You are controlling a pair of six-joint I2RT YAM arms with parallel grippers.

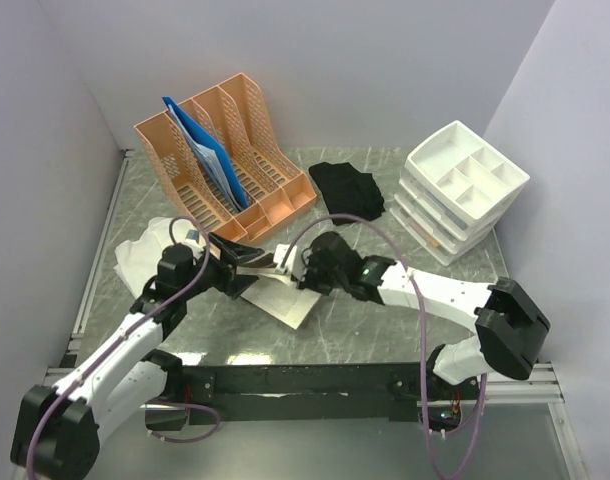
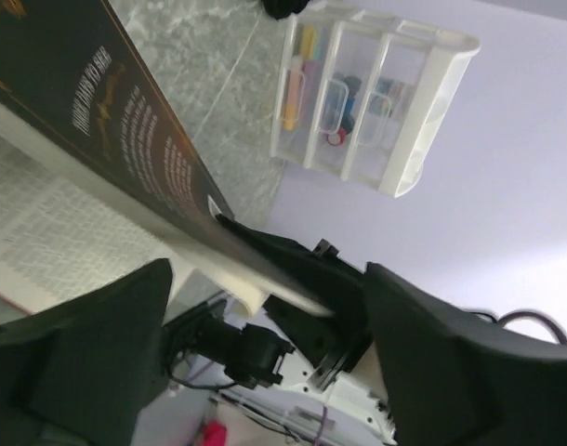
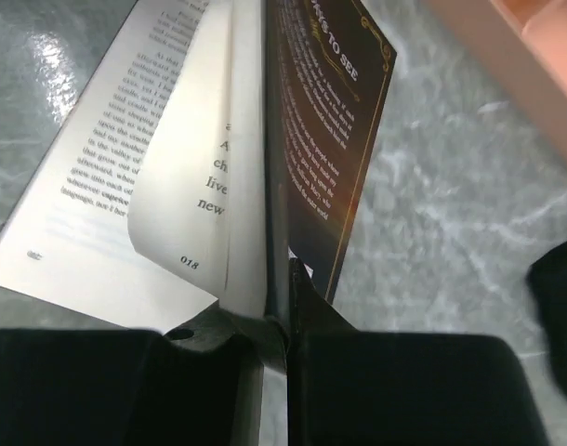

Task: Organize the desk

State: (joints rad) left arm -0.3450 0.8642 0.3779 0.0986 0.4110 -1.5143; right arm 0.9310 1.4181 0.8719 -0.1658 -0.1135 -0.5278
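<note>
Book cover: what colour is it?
The cover is black with gold lettering and border; right wrist view shows best.

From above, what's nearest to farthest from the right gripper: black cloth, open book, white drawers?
1. Open book, clamped in the right gripper itself.
2. Black cloth, just beyond it toward the back.
3. White drawers, far right corner.

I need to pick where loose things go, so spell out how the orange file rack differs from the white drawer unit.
The orange file rack has tall slotted walls forming upright slots; the white drawer unit is stacked drawers under a divided top tray. The rack holds blue folders; the drawer unit's top tray looks empty. The rack stands far left, the drawer unit far right. Both sit on the desk.
</note>
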